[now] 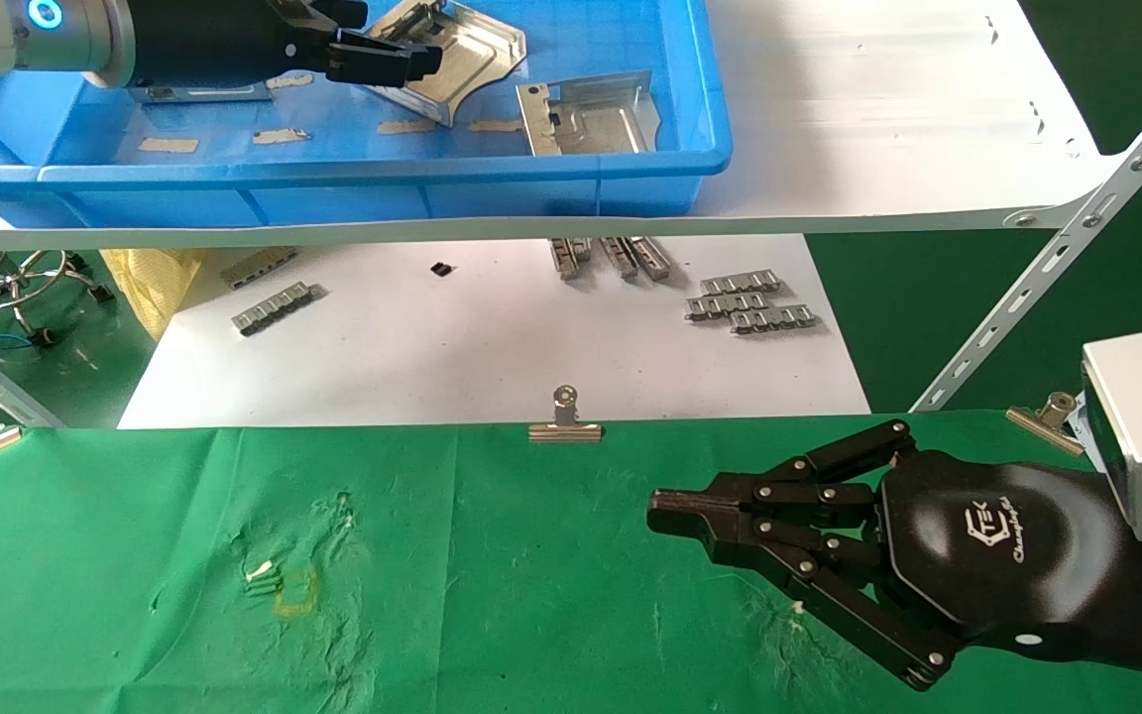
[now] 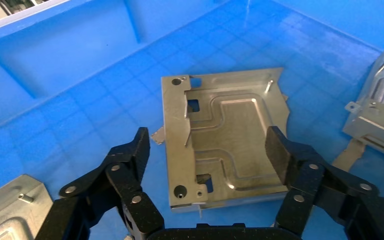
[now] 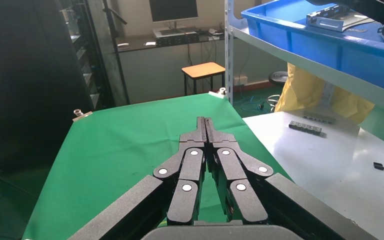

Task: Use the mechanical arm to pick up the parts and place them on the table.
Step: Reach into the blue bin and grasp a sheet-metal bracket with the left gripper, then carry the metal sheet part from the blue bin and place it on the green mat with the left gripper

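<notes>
My left gripper (image 1: 402, 59) is inside the blue bin (image 1: 333, 174) on the shelf. In the left wrist view it (image 2: 207, 152) is open, with its black fingers (image 2: 135, 150) standing on either side of a silver bracket (image 2: 225, 135) that lies flat on the bin floor. That bracket also shows in the head view (image 1: 477, 50). A second bracket (image 1: 591, 114) lies to its right, and a third (image 1: 199, 92) lies under the arm. My right gripper (image 1: 665, 511), a black hand with the TEK logo, is shut and empty above the green cloth table (image 1: 135, 555); it also shows in the right wrist view (image 3: 205, 122).
The bin sits on a white shelf board (image 1: 878, 119) with a slanted metal strut (image 1: 1057, 258) at the right. Below it a white sheet (image 1: 482, 347) holds small ribbed metal strips (image 1: 749, 302). Binder clips (image 1: 565, 421) stand at the cloth's far edge.
</notes>
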Motion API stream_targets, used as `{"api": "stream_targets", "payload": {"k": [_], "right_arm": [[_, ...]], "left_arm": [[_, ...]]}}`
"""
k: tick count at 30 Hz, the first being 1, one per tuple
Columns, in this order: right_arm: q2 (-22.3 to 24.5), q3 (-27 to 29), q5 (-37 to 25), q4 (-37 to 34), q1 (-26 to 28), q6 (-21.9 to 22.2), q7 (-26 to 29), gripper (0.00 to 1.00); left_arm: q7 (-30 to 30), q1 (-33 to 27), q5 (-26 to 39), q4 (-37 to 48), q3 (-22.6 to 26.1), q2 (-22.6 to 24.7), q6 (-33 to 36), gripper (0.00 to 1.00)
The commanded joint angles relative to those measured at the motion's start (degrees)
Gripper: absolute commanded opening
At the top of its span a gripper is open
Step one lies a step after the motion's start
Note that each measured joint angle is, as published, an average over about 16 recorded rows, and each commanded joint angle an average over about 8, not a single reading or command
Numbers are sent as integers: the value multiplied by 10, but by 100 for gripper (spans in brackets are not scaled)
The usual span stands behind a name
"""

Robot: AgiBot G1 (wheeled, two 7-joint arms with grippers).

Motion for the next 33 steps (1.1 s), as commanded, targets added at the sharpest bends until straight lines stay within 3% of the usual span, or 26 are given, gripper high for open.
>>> {"api": "stream_targets", "payload": {"k": [1,21,22,29,30,33], "right_arm": [[0,0,0,0,0,0,0,0],[0,0,0,0,0,0,0,1],[0,0,0,0,0,0,0,7],[0,0,0,0,0,0,0,93],[0,0,0,0,0,0,0,100],[0,0,0,0,0,0,0,100]], "left_arm": [[4,0,0,1,0,0,-4,0],[17,3,-4,8,-3,4,-32,0],[18,3,-5,8,-3,4,-33,0],[25,0,-8,3,-5,-1,-19,0],[27,-1,-9,2,-6,-3,-12,0],[35,-7,-14,-5,-10,-12,16,0]]}}
